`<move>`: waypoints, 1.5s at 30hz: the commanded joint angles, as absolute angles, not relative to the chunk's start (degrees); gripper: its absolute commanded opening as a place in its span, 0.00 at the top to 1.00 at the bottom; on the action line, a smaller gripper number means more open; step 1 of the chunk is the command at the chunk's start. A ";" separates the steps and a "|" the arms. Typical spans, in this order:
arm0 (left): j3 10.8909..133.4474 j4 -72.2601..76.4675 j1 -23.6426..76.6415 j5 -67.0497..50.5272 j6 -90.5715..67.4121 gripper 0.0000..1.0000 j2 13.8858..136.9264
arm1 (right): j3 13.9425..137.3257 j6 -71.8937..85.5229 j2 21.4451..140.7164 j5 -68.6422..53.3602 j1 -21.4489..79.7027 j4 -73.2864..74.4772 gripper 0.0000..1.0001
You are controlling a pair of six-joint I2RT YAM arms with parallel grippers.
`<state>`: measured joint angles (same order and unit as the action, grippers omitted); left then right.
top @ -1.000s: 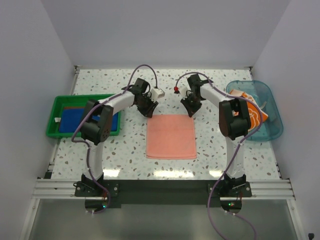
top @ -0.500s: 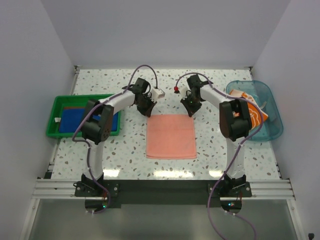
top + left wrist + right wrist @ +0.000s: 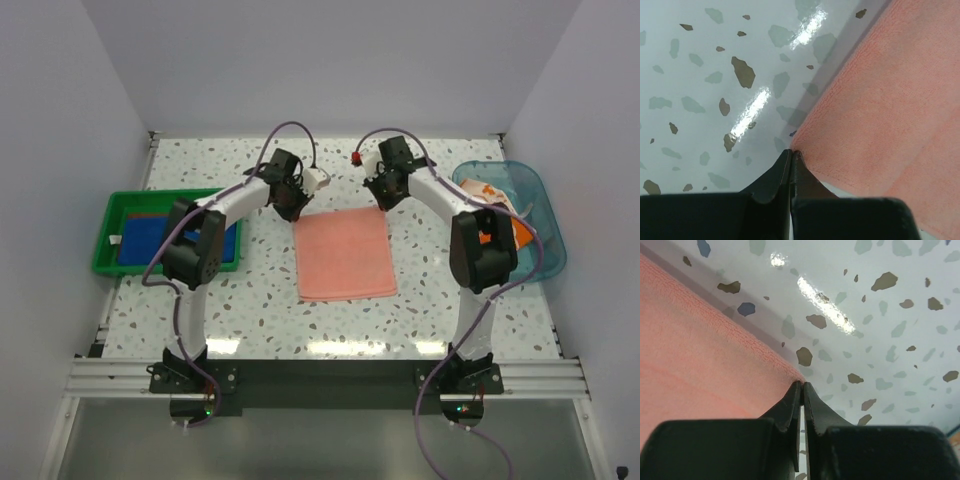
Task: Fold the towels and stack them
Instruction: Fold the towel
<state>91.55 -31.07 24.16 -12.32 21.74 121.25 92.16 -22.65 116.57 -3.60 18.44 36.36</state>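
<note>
A pink towel [image 3: 345, 255] lies spread in the middle of the speckled table. My left gripper [image 3: 295, 213] is shut on its far left corner, which shows pinched at the fingertips in the left wrist view [image 3: 791, 151]. My right gripper [image 3: 389, 204] is shut on the far right corner, seen at the tips in the right wrist view [image 3: 803, 383]. The far edge of the pink towel [image 3: 700, 365] is raised off the table and casts a shadow under it. A royal blue towel [image 3: 150, 238] lies in the green tray. An orange towel with white outlines [image 3: 500, 215] sits in the blue tub.
The green tray [image 3: 112, 225] stands at the table's left edge, beside my left arm. The clear blue tub [image 3: 548, 245] stands at the right edge, behind my right arm's elbow. White walls close in the table on three sides.
Both grippers have moved toward the far side, pulling the pink towel's far edge with them and lifting it. The left gripper closed on its corner during the last second.
</note>
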 commanded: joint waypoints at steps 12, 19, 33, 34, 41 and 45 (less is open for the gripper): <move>68.57 -24.53 30.40 -4.66 7.66 1.00 94.76 | 76.04 -10.82 95.28 5.36 23.02 36.03 0.99; 58.72 -23.03 34.80 -5.01 0.36 1.00 86.23 | 64.70 -1.24 87.11 6.77 23.38 35.77 0.99; 49.31 -21.62 38.14 -10.19 -9.40 1.00 81.03 | 51.42 8.79 78.40 0.70 23.47 31.55 1.00; 48.96 -21.53 38.32 -10.37 -10.01 1.00 81.56 | 51.16 8.70 78.49 1.40 23.47 31.55 1.00; 46.93 -19.69 39.81 -10.11 -12.04 1.00 82.70 | 50.54 9.49 78.66 0.44 23.47 31.73 1.00; 46.41 -19.16 40.08 -9.14 -11.87 1.00 84.28 | 50.19 10.89 81.29 0.18 23.47 31.73 0.99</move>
<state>47.11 -20.27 39.90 -10.31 -10.98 83.07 50.68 9.08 80.36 -0.60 23.88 32.51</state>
